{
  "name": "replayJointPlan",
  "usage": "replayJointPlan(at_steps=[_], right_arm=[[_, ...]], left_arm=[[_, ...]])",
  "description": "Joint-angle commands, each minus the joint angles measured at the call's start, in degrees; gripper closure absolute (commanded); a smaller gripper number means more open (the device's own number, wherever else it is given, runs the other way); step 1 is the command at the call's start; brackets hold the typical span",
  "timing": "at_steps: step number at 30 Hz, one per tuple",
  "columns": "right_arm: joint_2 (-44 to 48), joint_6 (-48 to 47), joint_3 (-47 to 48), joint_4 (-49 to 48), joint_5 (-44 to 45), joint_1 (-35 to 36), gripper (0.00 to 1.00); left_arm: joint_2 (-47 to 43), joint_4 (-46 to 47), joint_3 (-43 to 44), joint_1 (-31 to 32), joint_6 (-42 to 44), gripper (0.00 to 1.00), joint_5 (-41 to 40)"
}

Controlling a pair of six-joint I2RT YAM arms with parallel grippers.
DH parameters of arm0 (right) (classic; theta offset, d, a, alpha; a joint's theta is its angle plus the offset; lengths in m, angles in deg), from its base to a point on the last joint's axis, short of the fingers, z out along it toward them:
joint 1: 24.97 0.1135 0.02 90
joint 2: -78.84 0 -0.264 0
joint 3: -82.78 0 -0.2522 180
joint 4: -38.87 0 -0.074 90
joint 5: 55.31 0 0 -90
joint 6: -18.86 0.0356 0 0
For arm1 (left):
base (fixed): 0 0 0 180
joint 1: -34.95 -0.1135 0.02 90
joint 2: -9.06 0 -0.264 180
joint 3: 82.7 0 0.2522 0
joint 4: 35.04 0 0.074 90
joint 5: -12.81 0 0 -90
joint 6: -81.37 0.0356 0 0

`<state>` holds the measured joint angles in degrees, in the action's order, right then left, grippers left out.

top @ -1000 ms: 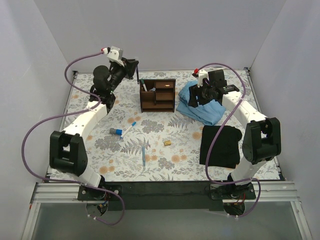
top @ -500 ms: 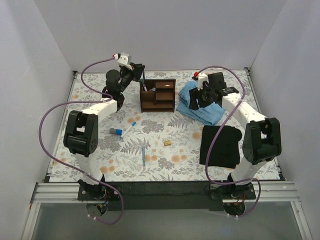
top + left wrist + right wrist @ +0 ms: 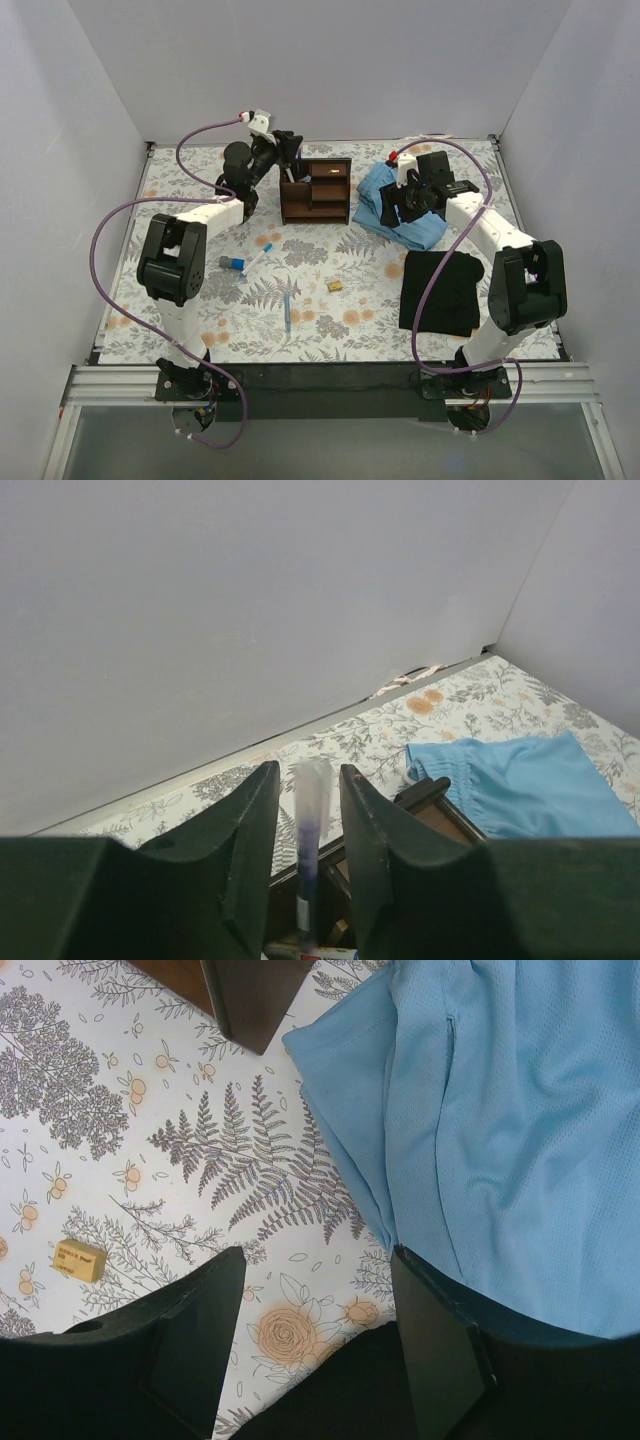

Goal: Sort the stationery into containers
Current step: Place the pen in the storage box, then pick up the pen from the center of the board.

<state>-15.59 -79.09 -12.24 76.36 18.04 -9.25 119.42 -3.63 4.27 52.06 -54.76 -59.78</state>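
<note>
The dark brown wooden organizer [image 3: 316, 190] stands at the back middle of the table. My left gripper [image 3: 287, 155] hangs over its left pen slots. In the left wrist view the left gripper [image 3: 305, 772] is open a little around a blurred blue-and-white pen [image 3: 307, 852]. The pen stands upright with a gap on each side, its lower end down in the organizer [image 3: 440, 805]. A blue-and-white marker [image 3: 255, 258], a short cylinder [image 3: 232, 263], a blue pen [image 3: 287, 312] and a tan block [image 3: 336, 285] lie on the table. My right gripper [image 3: 408, 197] is open and empty.
A light blue cloth [image 3: 402, 218] lies right of the organizer, under the right gripper [image 3: 315, 1265]. A black cloth [image 3: 442, 292] lies at the front right. The right wrist view shows the tan block [image 3: 80, 1257], blue cloth [image 3: 500, 1110], black cloth [image 3: 340, 1390] and an organizer corner [image 3: 250, 995].
My left arm has swung right to above the organizer's pen slots, and its jaws have parted from the pen. The right arm has hardly moved.
</note>
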Motion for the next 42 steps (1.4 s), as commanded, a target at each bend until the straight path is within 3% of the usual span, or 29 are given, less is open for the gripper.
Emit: replayJointPlan(at_steps=[1,7,9,13,14,16,19,20,27,42], right_arm=[[1.0,-0.6,0.9,-1.9,-0.5,-0.3,0.31],[-0.2,-0.1,3.7,-2.2,-0.5,-0.3,0.31],[-0.2,-0.1,4.1,-2.2,-0.6,-0.3,0.31],[0.9,-0.7,4.7,-1.9,-1.3,-0.3,0.30],[1.2,-1.0,4.5,-2.1,-1.5,-0.3,0.29],[1.9,-1.5,3.5,-2.2,-2.4,-0.3,0.28],[3.2,-1.9,2.3,-2.8,-2.8,-0.3,0.28],[3.5,-2.0,1.6,-2.8,-2.8,-0.2,0.28],[5.0,-0.7,0.1,-2.4,-5.2,-0.3,0.28],[6.9,0.0,-3.5,-3.1,-6.0,-0.3,0.27]], left_arm=[[-4.0,-0.3,-0.4,0.3,2.5,0.65,-0.3],[-10.4,-3.8,-1.3,0.2,7.2,0.59,-4.8],[-16.5,-9.1,-2.4,0.2,10.3,0.54,-7.3],[-27.2,-36.2,0.7,-0.4,14.9,0.39,-8.3],[-28.2,-54.2,2.9,-0.6,16.4,0.39,-3.7],[-29.4,-73.1,4.4,-0.7,19.3,0.44,-1.4],[-29.9,-86.3,0.9,-0.6,22.8,0.45,2.5],[-29.2,-88.6,-0.2,-0.5,23.3,0.51,2.6],[-24.3,-85.3,-8.9,-0.5,23.9,0.55,-5.0],[-13.6,-78.8,-7.6,-0.5,21.4,0.54,-6.4]])
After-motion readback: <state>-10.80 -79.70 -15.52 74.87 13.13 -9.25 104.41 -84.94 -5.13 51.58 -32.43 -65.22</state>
